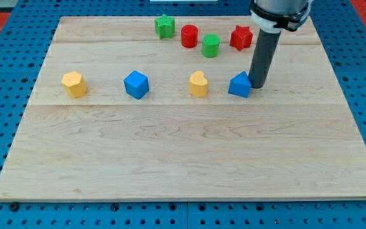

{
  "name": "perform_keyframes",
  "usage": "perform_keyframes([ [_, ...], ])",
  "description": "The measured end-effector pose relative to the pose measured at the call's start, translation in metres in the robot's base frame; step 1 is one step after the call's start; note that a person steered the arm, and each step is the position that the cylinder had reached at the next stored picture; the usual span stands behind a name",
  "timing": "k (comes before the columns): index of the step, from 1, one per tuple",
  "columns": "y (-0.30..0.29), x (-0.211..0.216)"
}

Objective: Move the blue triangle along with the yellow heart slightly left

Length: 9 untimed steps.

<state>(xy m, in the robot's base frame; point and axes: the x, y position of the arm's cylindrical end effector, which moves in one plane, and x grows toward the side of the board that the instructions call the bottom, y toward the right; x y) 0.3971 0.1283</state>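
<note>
The blue triangle (pixel 239 84) sits right of the board's middle. The yellow heart (pixel 198 84) stands a short gap to its left, not touching it. My tip (pixel 258 85) is down on the board right beside the blue triangle's right edge, touching or nearly touching it. The dark rod rises from there toward the view's top.
A blue cube (pixel 136 84) and a yellow hexagon (pixel 74 84) lie further left in the same row. Near the view's top are a green star (pixel 164 26), a red cylinder (pixel 189 35), a green cylinder (pixel 210 45) and a red star (pixel 241 37). The wooden board (pixel 183 159) ends in a blue pegboard surround.
</note>
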Motion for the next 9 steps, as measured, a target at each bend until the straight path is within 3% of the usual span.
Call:
perform_keyframes([
  [1,-0.003,0.002],
  [2,0.037,0.027],
  [9,-0.035,0.001],
])
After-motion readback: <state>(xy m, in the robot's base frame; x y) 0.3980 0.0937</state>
